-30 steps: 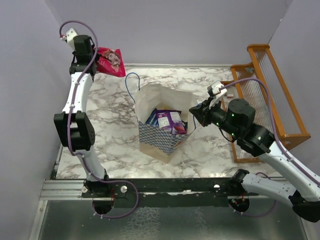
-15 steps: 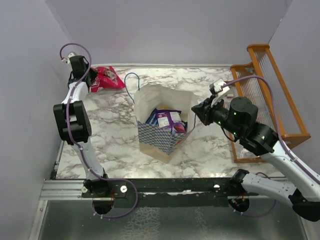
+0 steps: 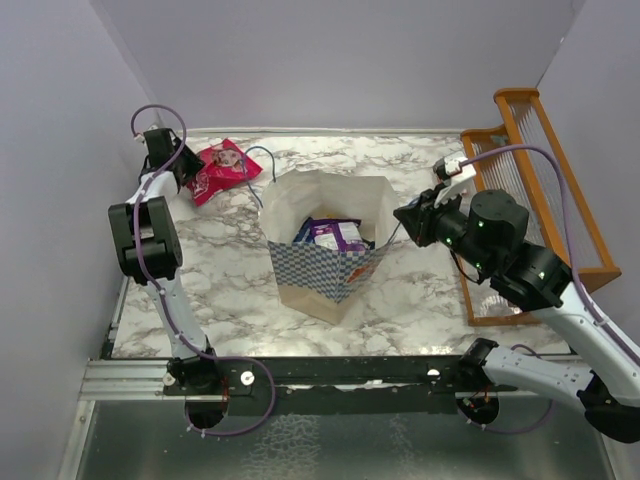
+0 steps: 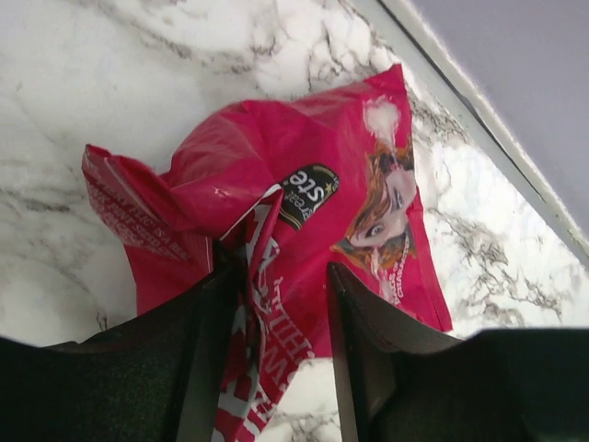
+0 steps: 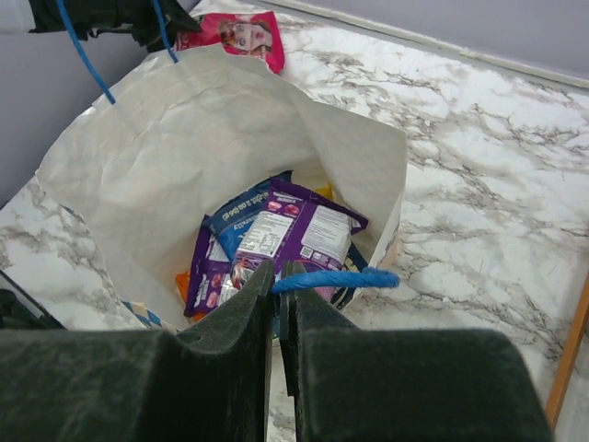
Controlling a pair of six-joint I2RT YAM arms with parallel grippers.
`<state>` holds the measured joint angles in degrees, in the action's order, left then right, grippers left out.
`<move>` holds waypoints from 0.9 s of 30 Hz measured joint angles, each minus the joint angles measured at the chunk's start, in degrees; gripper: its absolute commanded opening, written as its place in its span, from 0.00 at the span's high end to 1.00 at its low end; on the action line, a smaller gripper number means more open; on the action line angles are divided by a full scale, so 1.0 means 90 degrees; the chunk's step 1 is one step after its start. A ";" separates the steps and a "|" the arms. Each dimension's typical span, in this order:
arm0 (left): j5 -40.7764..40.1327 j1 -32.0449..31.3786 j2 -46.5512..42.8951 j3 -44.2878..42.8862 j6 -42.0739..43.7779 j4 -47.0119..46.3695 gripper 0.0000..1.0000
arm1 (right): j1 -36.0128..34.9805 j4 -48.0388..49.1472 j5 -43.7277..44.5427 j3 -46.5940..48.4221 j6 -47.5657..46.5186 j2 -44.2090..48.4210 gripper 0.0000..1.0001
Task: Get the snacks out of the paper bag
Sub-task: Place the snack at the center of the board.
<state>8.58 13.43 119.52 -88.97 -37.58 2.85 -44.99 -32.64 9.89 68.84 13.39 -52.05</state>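
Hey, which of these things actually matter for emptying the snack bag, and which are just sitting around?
Part of the job:
paper bag
blue cord handle, pinched by the right gripper
purple packet and blue packet inside the bag
pink-red bag, out on the marble table between the left gripper fingers

Just lying about:
orange wooden rack

The paper bag [image 3: 300, 200] gapes wide at the top, so straight down from above is open. Its right rim's blocked: the right gripper [image 5: 276, 272] pinches the blue handle [image 5: 336, 279] there (cord crosses that corner). The wooden rack [image 3: 515, 97] crowds farther right; the pink packet [image 3: 225, 163] and the left gripper [image 4: 283, 276], jaws apart, sit back-left of the bag.
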 measured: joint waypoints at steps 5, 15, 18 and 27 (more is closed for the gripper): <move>0.0049 -0.0058 -0.0491 0.0532 -0.0216 0.0279 0.40 | 0.0000 -0.0311 0.0255 0.0267 -0.0049 0.0000 0.95; 0.0107 -0.0670 -0.2361 0.0775 -0.0845 0.1365 0.24 | 0.0000 -0.0806 0.0236 0.1166 -0.0435 -0.0590 0.97; 0.0085 -0.0644 -0.2824 0.0704 -0.0852 0.1824 0.20 | 0.0000 -0.0804 -0.0136 0.1426 -0.0469 -0.0933 0.97; -0.0624 -0.0600 -0.3779 -0.0112 -0.0049 0.3169 0.19 | 0.0000 -0.0585 -0.0801 0.2096 -0.0602 -0.1753 0.98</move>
<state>2.96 8.03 85.52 -89.97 -38.02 31.38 -44.99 -37.91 2.68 87.70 7.97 -67.83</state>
